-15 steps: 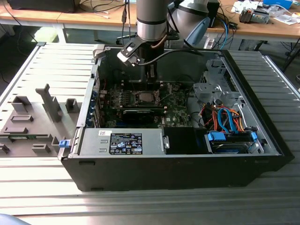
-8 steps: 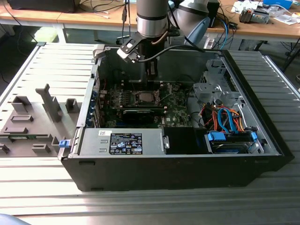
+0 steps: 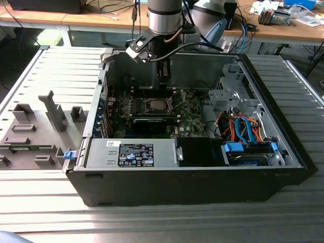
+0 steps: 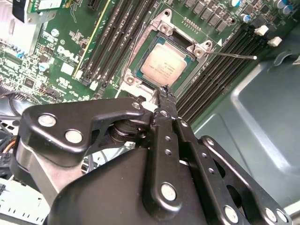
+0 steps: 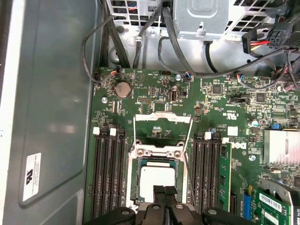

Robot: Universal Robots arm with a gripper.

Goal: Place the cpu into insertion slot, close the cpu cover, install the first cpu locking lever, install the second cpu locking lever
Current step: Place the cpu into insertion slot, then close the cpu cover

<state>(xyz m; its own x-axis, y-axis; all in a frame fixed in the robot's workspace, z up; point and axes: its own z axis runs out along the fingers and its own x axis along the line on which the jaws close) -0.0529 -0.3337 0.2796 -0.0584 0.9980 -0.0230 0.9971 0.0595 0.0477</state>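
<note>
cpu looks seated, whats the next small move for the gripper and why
Probably shift the gripper off the cpu toward the cpu cover to tip it down: the chip already lies in the insertion slot, the cover stands open beyond it, and a lever sticks out unlatched.

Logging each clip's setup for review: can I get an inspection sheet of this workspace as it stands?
Surface: slatted metal table carrying an open computer case.
Job's things: chip sits in the socket; cover looks tipped up, open; a thin lever stands free.
Clutter: grey fixtures on the table at the exterior view's left.
Grippers: gripper shut, tips just over the chip's edge, nothing seen held.
Cables: blue and orange cables inside the case.
Surroundings: wooden desks behind.
</note>
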